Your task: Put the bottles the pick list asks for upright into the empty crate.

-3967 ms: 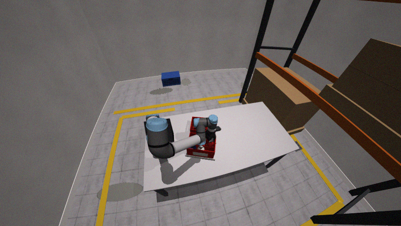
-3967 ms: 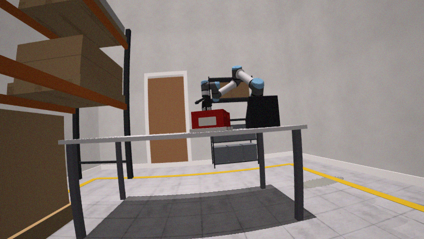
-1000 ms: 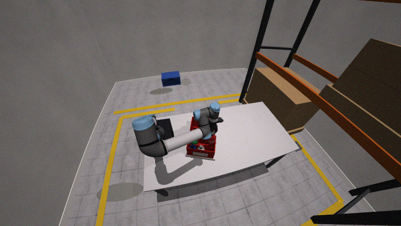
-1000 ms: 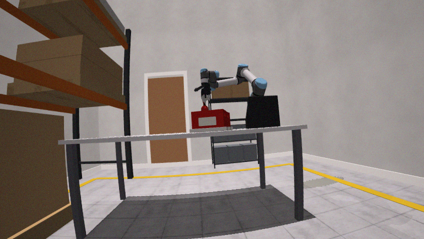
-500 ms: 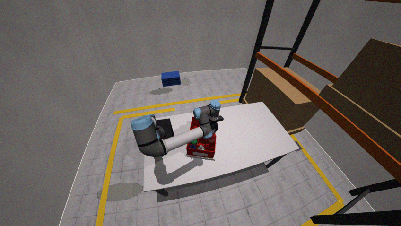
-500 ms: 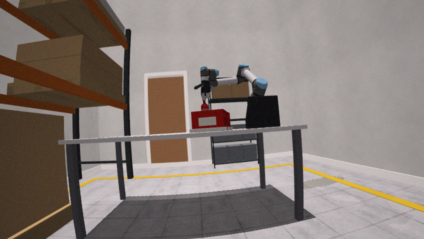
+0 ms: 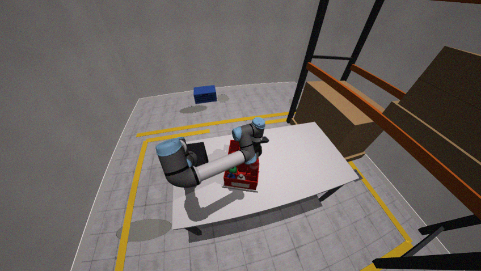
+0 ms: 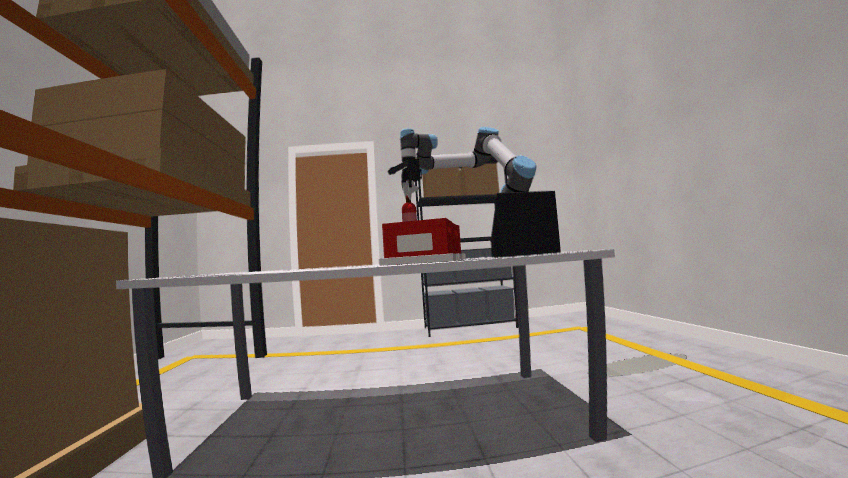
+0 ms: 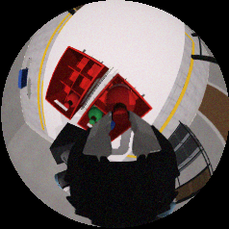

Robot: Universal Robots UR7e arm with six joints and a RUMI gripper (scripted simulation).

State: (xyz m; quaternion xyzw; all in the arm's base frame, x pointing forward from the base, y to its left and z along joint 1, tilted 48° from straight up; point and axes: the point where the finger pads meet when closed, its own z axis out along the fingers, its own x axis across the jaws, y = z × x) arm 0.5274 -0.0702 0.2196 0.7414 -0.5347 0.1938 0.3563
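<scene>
A red bottle (image 8: 408, 211) (image 9: 118, 94) hangs upright from the tool (image 8: 409, 191) (image 9: 119, 112).
The tool's fingers are nearly together, gripping its neck over the stocked red crate (image 7: 240, 185) (image 9: 144, 100), which also holds green (image 7: 232, 169) (image 9: 95, 114), blue (image 7: 231, 176) and white (image 7: 241, 177) bottles. Beside it on the table (image 7: 303, 161) (image 8: 332, 274) (image 9: 144, 38), the other red crate (image 7: 233, 143) (image 8: 388, 240) (image 9: 59, 70) holds a red-topped bottle (image 9: 72, 101). The list's wording is unreadable.

no text, brand, number or sign is legible. the pale label panel on the end wall of the red crate (image 7: 256, 184) (image 8: 451, 228) shows no readable characters at this resolution. bottle label markings: not readable.
</scene>
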